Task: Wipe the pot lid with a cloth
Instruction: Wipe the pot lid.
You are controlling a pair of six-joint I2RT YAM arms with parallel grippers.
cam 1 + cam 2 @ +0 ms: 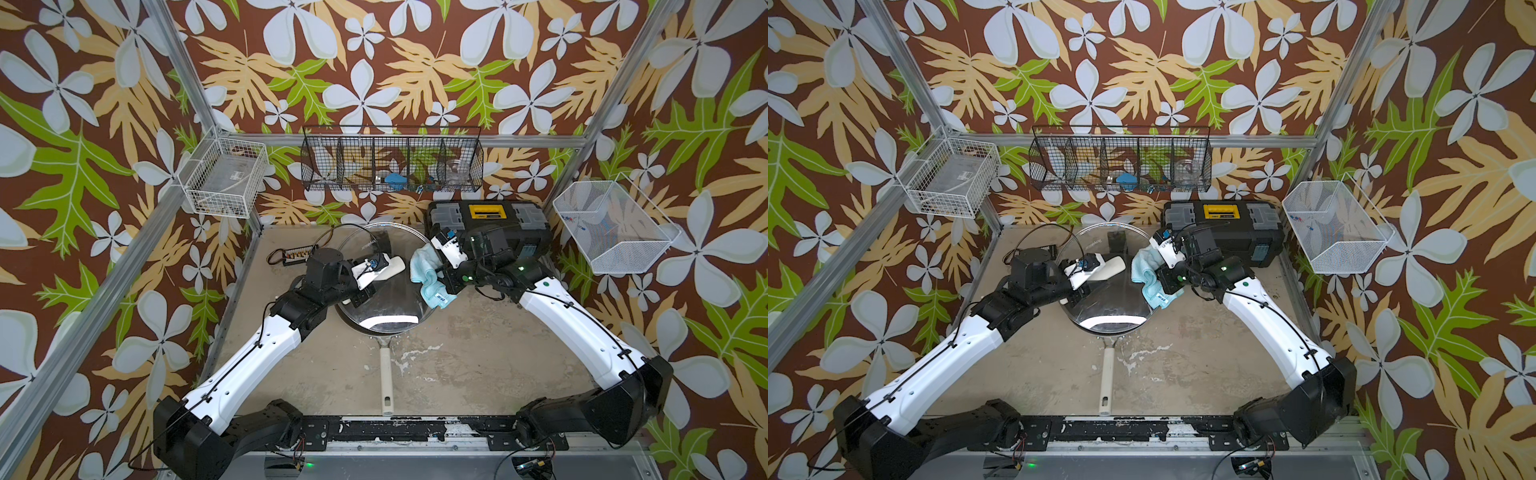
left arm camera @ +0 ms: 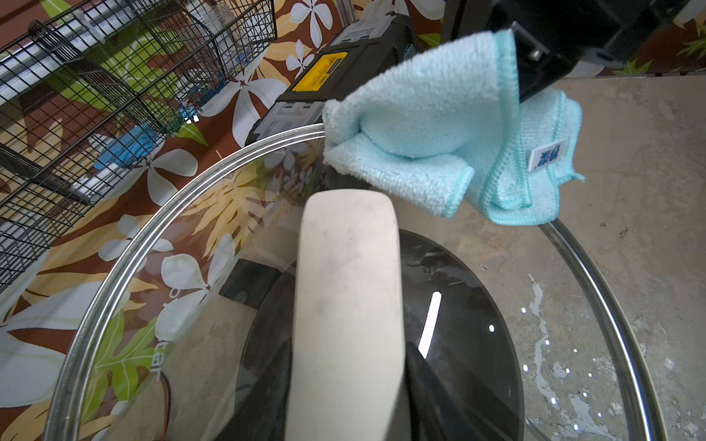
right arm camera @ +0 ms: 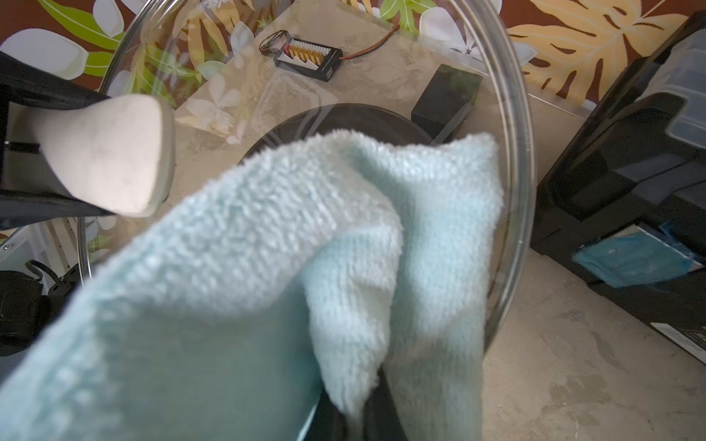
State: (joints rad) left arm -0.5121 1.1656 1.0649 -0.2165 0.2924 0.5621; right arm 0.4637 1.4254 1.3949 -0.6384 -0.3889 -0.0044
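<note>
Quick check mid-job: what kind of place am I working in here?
Likely a staged robot test booth, not a real kitchen: a metal frame edges flower-print walls, with a black wire basket hung up and a toolbox on the worn table.

left pincer [image 1: 371, 277] has the round clear glass lid [image 1: 384, 305] by its cream handle, right pincer [image 1: 441, 275] holds the light-blue microfibre cloth [image 1: 424, 266] at its rim

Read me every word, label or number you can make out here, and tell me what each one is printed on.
"tar": the end of a longer word printed on the glass of the pot lid; its other letters are too blurred to read.
On the cloth, the tag: blue print, too small to read.
On the black toolbox, the yellow latch plate: dark label, too blurred to read.
Nothing else is legible.
</note>
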